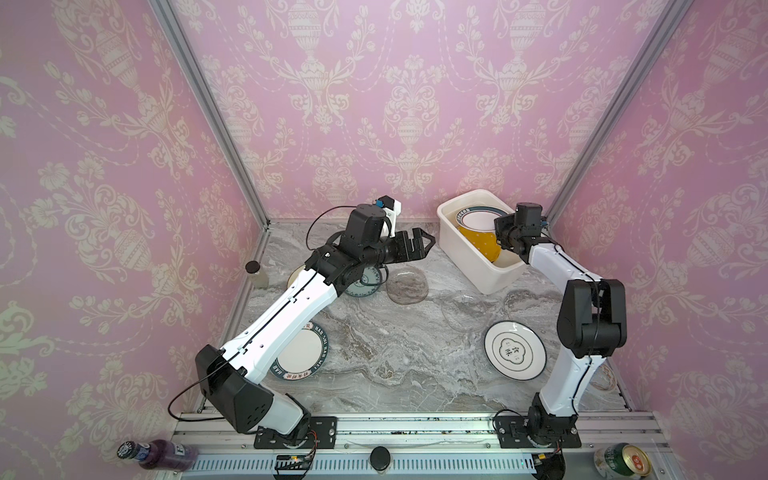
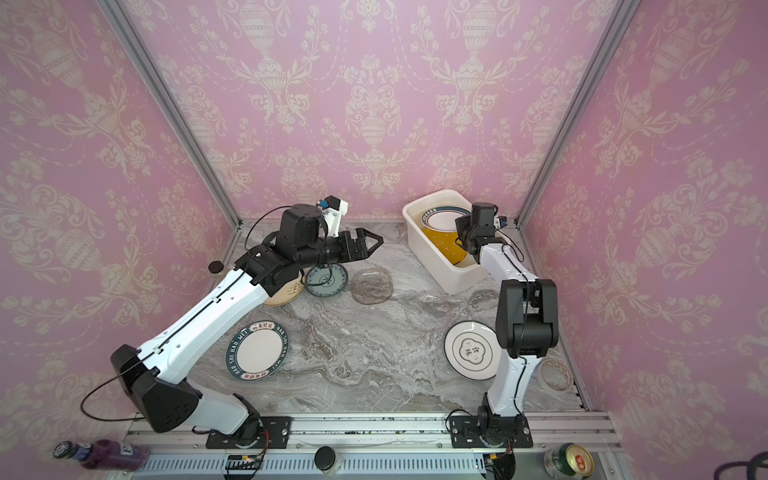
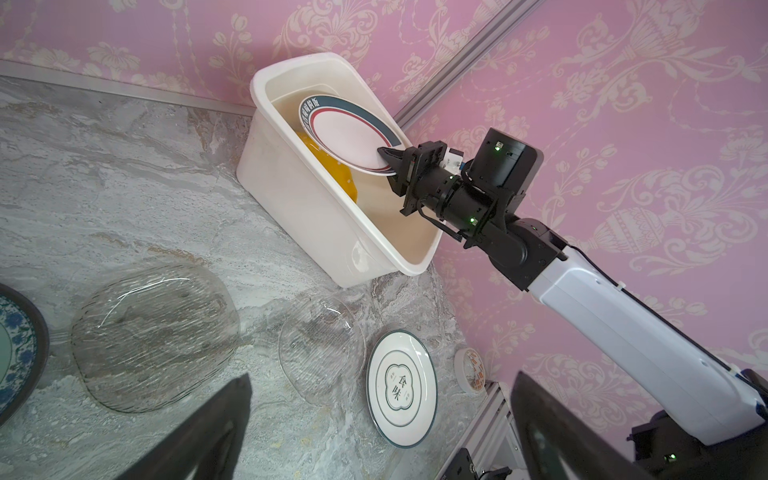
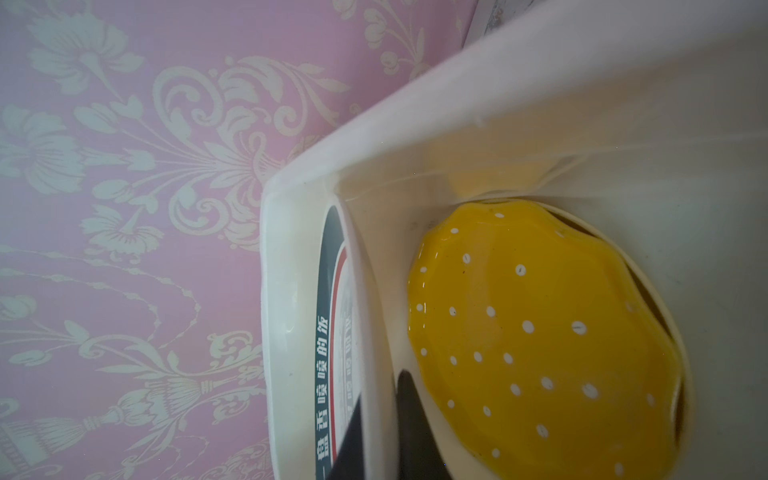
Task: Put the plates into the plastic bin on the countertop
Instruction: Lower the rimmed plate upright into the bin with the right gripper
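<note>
Watching remotely, I saw the right fingers (image 3: 388,154) pinching the rim of a white lettered plate (image 3: 345,137), held tilted inside the plastic bin (image 3: 291,199), over a yellow dotted plate (image 4: 540,332) lying in the bin. The left fingers (image 1: 422,233) were spread wide, beside the bin. A smoky glass plate (image 1: 407,286) and an emblem plate (image 1: 514,350) lay on the bench (image 1: 374,365) outside the bin.
</note>
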Controlling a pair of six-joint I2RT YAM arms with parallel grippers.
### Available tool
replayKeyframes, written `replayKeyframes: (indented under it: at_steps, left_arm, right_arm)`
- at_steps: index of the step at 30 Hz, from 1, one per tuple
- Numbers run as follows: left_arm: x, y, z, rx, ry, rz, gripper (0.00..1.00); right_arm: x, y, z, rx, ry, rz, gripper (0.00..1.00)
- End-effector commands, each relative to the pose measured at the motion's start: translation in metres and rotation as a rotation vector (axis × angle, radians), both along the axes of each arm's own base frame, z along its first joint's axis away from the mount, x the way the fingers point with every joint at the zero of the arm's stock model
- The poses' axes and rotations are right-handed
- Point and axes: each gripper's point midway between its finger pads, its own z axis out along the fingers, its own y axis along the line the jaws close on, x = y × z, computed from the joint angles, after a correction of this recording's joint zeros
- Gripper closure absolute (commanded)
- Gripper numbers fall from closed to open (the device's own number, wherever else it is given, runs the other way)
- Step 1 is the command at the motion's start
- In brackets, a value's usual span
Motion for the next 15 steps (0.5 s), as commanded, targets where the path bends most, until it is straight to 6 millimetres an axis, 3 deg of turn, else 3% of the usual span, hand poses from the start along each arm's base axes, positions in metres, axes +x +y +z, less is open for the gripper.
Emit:
replayKeyframes:
  at_steps: [1,8,15]
  left_arm:
    - [0.000,-0.001,0.001,0.034,-0.013,-0.011,0.01]
    - [0.002,-0.006,-0.014,0.057,0.020,-0.029,0.01]
    - [0.005,-0.010,-0.024,0.068,0.042,-0.038,0.01]
  right_arm:
    - [0.007,0.003,-0.001,-0.026,0.009,0.003,1.00]
    - [0.014,0.005,-0.033,0.000,0.058,-0.007,1.00]
    - [0.022,0.007,-0.052,-0.003,0.086,0.000,0.96]
